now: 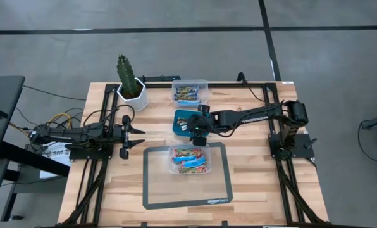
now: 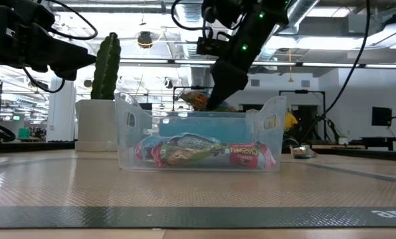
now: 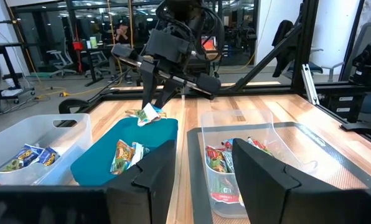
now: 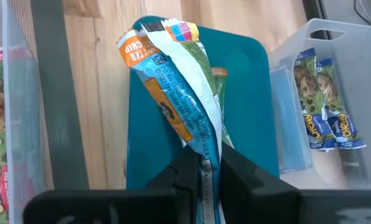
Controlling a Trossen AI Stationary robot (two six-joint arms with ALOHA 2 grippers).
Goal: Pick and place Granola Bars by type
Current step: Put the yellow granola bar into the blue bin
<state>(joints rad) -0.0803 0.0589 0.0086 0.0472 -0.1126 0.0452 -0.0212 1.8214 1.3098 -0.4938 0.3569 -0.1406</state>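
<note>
- The clear bin (image 1: 190, 159) on the grey mat (image 1: 152, 190) sits nearest the table's front edge, and mixed granola bars (image 2: 204, 154) lie flat inside it.
- Behind it, the right gripper (image 4: 204, 168) is clamped on one end of a wrapped bar (image 4: 176, 84) above the teal tray (image 1: 181, 121) at mid-table. The bar's long axis runs outward from the fingertips, free end forward.
- Risk: the pinch is only on one end of the bar's body, so the bar could swing or slip out and land on the tray's rim or the bare wood.
- Two bars (image 3: 124, 155) already lie in the tray, tilted, probably the same type.
- Farthest, near the back edge, a second clear bin (image 1: 190, 91) holds blue bars.
- The left gripper (image 1: 133, 138) waits near the left edge, fingers spread and empty.
</note>
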